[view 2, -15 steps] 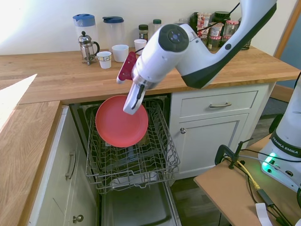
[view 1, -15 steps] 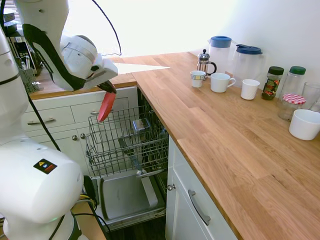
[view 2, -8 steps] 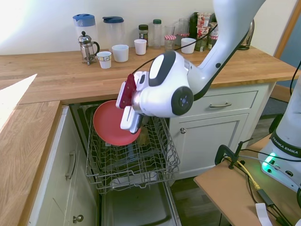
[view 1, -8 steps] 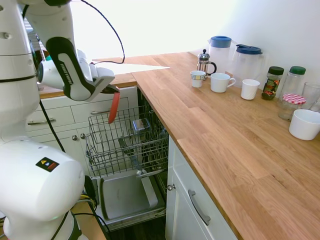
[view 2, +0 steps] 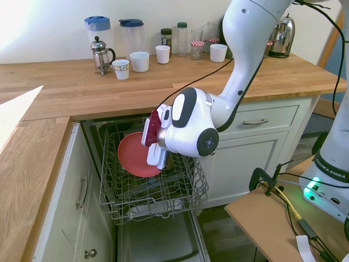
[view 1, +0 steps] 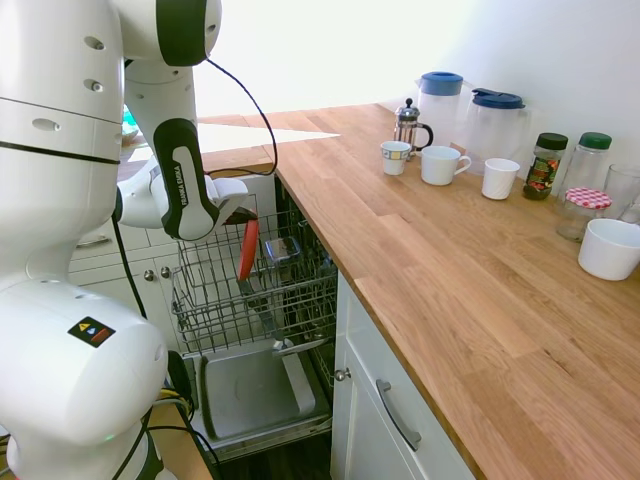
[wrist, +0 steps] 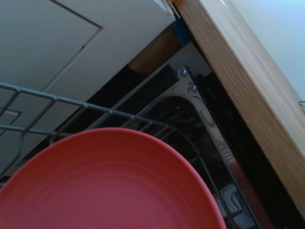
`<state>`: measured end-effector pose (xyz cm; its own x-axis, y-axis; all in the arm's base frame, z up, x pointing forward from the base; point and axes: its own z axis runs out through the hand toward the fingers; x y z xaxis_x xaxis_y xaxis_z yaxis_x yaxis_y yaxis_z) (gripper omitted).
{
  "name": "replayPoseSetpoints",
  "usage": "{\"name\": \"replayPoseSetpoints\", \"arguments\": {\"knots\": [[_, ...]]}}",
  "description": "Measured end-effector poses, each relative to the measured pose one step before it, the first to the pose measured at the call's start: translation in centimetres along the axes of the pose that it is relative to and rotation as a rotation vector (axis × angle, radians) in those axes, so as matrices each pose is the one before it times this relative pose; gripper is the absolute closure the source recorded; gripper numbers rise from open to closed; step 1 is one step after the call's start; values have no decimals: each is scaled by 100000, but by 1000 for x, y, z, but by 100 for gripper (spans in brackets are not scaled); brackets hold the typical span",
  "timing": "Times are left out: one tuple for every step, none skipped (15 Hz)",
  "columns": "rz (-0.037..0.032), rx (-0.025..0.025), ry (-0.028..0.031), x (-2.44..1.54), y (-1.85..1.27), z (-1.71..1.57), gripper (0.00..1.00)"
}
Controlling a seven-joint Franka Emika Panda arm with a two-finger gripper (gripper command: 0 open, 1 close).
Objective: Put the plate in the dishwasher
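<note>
- One second has brought the arm (view 2: 240,60) from above worktop (view 2: 65,90) height down in front of the open dishwasher (view 1: 255,385); its wrist sits level with the pulled-out rack (view 2: 150,188).
- Over the same second the rack and the door panel below it have not moved, so the way in stays clear.
- Plate (view 2: 137,154) has dropped from above the rack's rim to inside it, on edge, its lower part among the wires; whether it touches them I cannot tell.
- Tilted a second ago, the plate now stands close to upright in the first exterior view (view 1: 247,250).
- Tool (view 2: 157,158) stays clamped on the plate's rim, fingers closed on it.
- Judged from this, lowering is nearly done: what remains is seating the plate between the tines, then letting go.
</note>
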<state>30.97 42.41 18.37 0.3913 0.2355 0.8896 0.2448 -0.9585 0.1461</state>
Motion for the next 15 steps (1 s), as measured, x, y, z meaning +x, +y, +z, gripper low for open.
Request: {"name": "replayPoseSetpoints", "arguments": {"knots": [[-523,-4,-446,-643,-296,-65,100],[-361,16,-299,-608,-384,-43,100],[-138,171,-239,-532,-540,15,100],[-163,-145,-247,-506,-383,110,100],[-144,-637,549,-310,-281,129,100],[-235,-390,334,-332,-234,8,100],[-115,-188,-107,-390,-148,-41,100],[130,234,-1042,-586,-176,-53,100],[549,78,-2064,-1075,-150,140,0],[926,-202,-1661,-955,-86,200,0],[964,-534,-183,-340,-20,177,0],[835,-105,-58,-3,-28,14,0],[942,-245,-359,7,-67,-68,0],[1048,-830,-1217,-72,-36,-100,0],[1167,-637,-866,38,-152,-145,0]]}}
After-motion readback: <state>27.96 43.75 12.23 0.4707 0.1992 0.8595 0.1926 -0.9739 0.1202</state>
